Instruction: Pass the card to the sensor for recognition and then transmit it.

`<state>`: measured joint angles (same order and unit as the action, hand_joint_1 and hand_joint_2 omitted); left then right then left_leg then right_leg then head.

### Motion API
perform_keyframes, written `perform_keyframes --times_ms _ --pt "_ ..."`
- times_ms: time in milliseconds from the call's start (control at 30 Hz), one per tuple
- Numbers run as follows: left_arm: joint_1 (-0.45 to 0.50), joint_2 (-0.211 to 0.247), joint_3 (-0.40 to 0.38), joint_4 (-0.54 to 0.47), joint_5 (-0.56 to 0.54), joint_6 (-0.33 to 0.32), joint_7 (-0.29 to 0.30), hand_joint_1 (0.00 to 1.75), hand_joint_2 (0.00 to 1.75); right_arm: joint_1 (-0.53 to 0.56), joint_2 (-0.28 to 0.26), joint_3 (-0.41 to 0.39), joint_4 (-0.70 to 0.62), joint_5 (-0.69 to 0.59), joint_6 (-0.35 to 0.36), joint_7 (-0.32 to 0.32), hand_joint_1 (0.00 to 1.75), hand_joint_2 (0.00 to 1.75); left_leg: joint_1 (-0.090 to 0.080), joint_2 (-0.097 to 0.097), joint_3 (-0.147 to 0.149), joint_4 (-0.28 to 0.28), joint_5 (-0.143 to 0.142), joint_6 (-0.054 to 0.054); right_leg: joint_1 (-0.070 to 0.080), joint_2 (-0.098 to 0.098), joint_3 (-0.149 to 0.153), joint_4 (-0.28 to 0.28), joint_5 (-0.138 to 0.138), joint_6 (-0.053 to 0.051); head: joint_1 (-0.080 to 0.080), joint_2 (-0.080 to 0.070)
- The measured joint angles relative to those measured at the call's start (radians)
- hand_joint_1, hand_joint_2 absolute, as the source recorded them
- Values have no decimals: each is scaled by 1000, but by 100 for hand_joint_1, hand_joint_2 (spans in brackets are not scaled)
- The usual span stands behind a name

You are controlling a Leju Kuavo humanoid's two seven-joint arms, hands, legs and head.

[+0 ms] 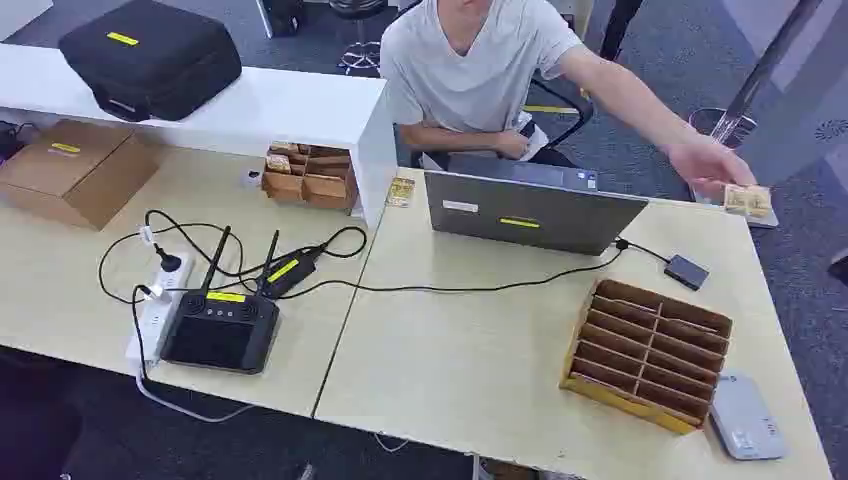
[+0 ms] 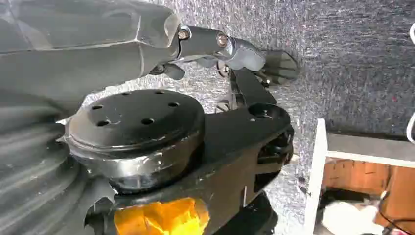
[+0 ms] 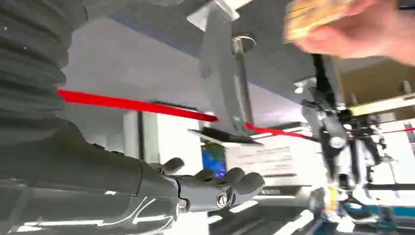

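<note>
A person's hand (image 1: 708,165) reaches to the table's far right corner and holds a stack of yellow cards (image 1: 748,199) in the air. In the right wrist view the same stack of cards (image 3: 313,14) appears blurred in that person's hand (image 3: 372,29). A grey card sensor (image 1: 745,416) lies at the near right corner of the table. My left hand (image 2: 240,51) hangs over grey carpet, fingers loosely apart and holding nothing. My right hand (image 3: 215,188) is beside the table, fingers slightly bent and empty.
A wooden slotted rack (image 1: 650,352) stands next to the sensor. An open laptop (image 1: 530,210) with a cable to a small black hub (image 1: 686,271) sits mid-table. Farther left are a card box (image 1: 310,176), a loose card (image 1: 400,190), a black controller (image 1: 220,330) and a power strip (image 1: 160,300).
</note>
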<state>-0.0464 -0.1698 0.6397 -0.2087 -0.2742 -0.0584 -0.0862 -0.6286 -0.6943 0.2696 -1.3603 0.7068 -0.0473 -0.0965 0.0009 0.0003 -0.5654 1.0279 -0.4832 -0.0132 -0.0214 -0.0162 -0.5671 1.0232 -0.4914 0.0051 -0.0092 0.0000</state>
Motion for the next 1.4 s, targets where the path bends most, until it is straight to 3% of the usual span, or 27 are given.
perform_keyframes --times_ms 100,267,400,433,467,500,800,1167,1400 --pt "0 -1 0 0 -14 2 -16 0 175 -36 16 70 0 35 -20 13 0 175 0 0 -1 0 0 0 0 -1 0 0 0 0 0 0" --pt "1 -4 -13 0 -64 25 -140 0 175 -45 24 134 -6 37 -44 37 0 175 0 -1 -1 0 0 0 0 -2 -1 0 0 0 0 0" --pt "2 -5 -16 0 -50 -50 -146 0 175 -45 27 158 -14 28 -47 39 0 175 0 -1 -2 0 0 0 0 -1 -1 0 0 0 0 0" --pt "2 -5 -16 0 -47 -62 -146 0 0 -46 31 165 -13 26 -47 39 0 175 0 -1 -2 0 0 0 0 -1 -1 0 0 0 0 0" --pt "2 -5 -16 0 -44 -69 -148 0 0 -46 34 172 -13 25 -47 39 0 175 0 -1 -2 0 0 0 0 -1 -1 0 0 0 0 0" --pt "3 -5 -16 0 -40 -74 -149 0 0 -47 36 177 -13 24 -47 39 175 175 0 -1 -2 0 0 0 0 -2 -1 0 0 0 0 0" --pt "5 -5 -16 0 -29 -110 -146 0 0 -42 39 191 -24 -27 -61 2 175 175 0 -1 -2 0 0 0 0 -1 -1 0 0 0 0 0" --pt "6 -4 -16 0 -35 -125 -142 0 0 -34 39 190 -28 -30 -66 1 175 175 0 -1 -2 0 0 0 0 -1 -1 0 0 0 0 0" --pt "7 -4 -16 0 -39 -104 -141 0 0 -1 38 177 -40 -14 -82 1 175 175 0 -1 -2 1 0 0 0 -1 -2 -1 0 0 0 0"
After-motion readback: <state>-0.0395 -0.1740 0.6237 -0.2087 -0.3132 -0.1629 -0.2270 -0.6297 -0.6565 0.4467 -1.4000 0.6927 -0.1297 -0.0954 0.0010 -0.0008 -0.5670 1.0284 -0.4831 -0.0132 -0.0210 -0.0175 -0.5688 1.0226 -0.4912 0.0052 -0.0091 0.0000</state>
